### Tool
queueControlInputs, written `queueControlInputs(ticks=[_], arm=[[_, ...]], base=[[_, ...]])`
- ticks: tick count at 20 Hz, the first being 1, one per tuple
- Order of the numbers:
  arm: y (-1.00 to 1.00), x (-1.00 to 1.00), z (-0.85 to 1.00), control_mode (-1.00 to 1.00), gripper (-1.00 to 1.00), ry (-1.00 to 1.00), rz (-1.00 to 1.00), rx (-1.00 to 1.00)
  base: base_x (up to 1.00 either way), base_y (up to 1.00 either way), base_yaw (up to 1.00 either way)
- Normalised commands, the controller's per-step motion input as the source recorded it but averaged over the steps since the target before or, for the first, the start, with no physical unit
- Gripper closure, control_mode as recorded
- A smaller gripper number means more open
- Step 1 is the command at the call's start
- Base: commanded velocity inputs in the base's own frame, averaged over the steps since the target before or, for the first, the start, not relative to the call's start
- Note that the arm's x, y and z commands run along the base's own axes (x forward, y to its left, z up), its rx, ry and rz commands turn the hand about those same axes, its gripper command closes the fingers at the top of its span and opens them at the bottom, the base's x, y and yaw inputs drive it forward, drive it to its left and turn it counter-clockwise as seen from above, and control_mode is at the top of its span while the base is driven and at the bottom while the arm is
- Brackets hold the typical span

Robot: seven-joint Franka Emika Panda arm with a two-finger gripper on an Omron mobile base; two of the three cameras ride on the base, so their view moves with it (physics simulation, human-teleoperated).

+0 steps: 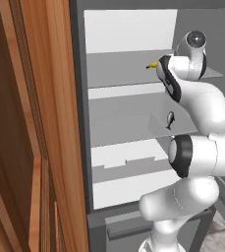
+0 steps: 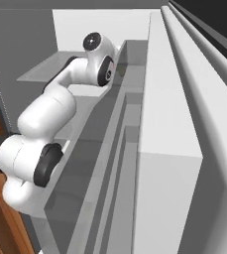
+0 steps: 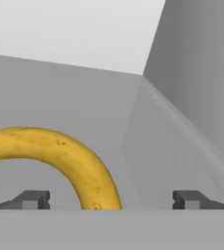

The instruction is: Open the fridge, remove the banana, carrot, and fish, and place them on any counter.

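Observation:
The fridge (image 1: 128,29) stands open, showing its white interior and grey shelves. On the upper shelf lies the yellow banana (image 3: 59,156); in the left base view just its tip (image 1: 152,64) pokes out from behind my arm. My gripper (image 3: 111,199) is open, and the banana's near end lies between the two fingertips (image 3: 33,199), touching neither. The small dark fish (image 1: 170,119) stands on the middle shelf, below my arm. The carrot is hidden.
A wooden cabinet side (image 1: 40,123) runs close along the fridge's left. The open fridge door (image 2: 169,149) with its shelf bins stretches along the right. The fridge's grey side wall (image 3: 201,78) rises to the right of the gripper.

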Motion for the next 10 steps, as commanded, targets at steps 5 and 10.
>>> queueControlInputs(ticks=[5, 10], arm=[[-0.15, 0.10, -0.16, -1.00, -1.00, 0.08, 0.00, 0.07], [0.00, 0.00, -0.30, -1.00, -1.00, 0.04, 0.00, 0.03]], base=[[0.00, 0.00, 0.00], [0.00, 0.00, 0.00]])
